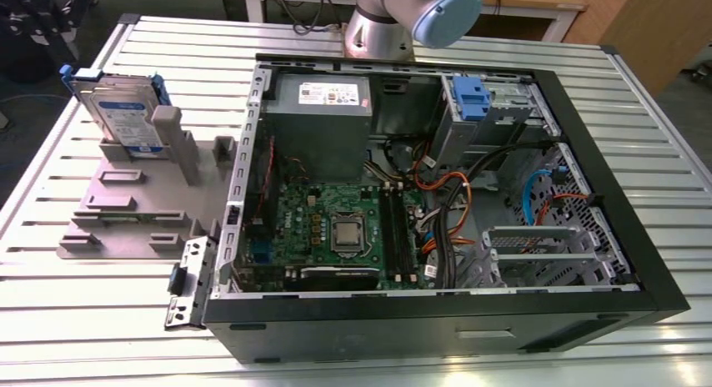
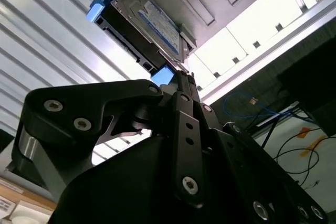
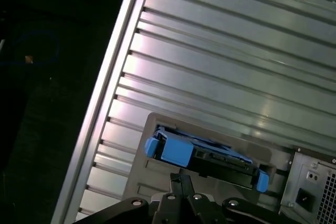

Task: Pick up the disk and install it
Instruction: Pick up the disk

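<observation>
The disk (image 1: 120, 112) is a flat silver drive with a white-and-blue label and blue side rails. It stands on edge in a grey holder (image 1: 122, 212) at the exterior view's left, beside the open computer case (image 1: 651, 237). In both wrist views my gripper's black fingers come together in a narrow tip, with nothing between them. That gripper (image 2: 181, 80) hangs in the air short of the disk (image 2: 152, 24), apart from it. In the first wrist view the gripper (image 3: 181, 178) points at the disk's (image 3: 210, 156) blue-railed edge.
Inside the case are a grey power supply (image 1: 323, 95), a motherboard (image 1: 333, 224), loose cables (image 1: 445, 187) and an upright silver cage with a blue latch (image 1: 468, 99). Everything rests on a slatted aluminium table (image 1: 112, 320). The arm's base (image 1: 384, 28) stands behind the case.
</observation>
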